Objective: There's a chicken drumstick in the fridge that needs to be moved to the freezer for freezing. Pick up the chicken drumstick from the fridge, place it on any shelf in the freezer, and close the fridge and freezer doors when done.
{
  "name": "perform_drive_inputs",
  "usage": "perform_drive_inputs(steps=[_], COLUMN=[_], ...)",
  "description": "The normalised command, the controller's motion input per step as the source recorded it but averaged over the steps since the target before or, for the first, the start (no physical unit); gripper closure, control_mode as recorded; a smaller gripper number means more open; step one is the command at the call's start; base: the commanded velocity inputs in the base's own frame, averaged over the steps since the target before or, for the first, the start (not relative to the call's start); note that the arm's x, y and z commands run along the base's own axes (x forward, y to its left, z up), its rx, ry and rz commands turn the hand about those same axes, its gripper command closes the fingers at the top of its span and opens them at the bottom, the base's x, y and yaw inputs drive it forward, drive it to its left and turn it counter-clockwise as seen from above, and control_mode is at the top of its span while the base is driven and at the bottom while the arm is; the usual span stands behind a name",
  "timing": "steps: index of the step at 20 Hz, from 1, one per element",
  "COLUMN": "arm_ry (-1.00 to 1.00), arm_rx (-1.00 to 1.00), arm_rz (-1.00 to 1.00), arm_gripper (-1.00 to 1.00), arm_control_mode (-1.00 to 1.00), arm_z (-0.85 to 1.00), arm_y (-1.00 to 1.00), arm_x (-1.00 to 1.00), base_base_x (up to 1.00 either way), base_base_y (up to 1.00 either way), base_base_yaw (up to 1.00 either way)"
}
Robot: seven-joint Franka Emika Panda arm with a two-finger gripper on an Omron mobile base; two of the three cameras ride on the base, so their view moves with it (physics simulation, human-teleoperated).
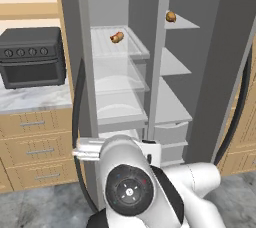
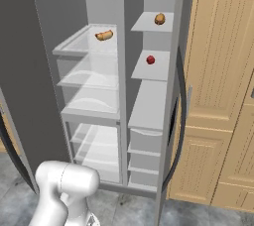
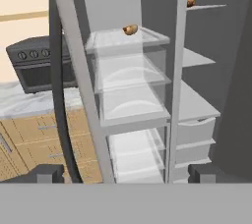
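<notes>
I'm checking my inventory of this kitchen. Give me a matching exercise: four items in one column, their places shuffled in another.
1 bun-like hot dog with red topping
2 golden-brown chicken drumstick
3 small red round item
4 black countertop oven

A marble counter
B top grey freezer shelf
C top glass fridge shelf
D second grey freezer shelf

Pairs: 1-C, 2-B, 3-D, 4-A

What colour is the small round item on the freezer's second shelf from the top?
The small round item is red, clearest in the right base view.
</notes>
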Motion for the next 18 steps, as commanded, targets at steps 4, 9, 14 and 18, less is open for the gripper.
perform_drive_inputs(steps=[4, 9, 14, 18], arm_ry=[-0.02, -0.10, -0.04, 0.00], arm_rx=[0.00, 0.00, 0.00, 0.00], arm_rz=[-0.06, -0.09, -0.05, -0.01], arm_gripper=[-1.00, -1.00, -1.00, -1.00], arm_control_mode=[-1.00, -1.00, -1.00, -1.00], arm_z=[-0.57, -0.31, -0.34, -0.42], arm_y=[0.90, 0.65, 0.17, 0.01], arm_x=[0.43, 0.37, 0.46, 0.63], base_base_x=[0.00, 0.00, 0.00, 0.00], base_base_y=[0.00, 0.00, 0.00, 0.00], base_base_yaw=[0.00, 0.00, 0.00, 0.00])
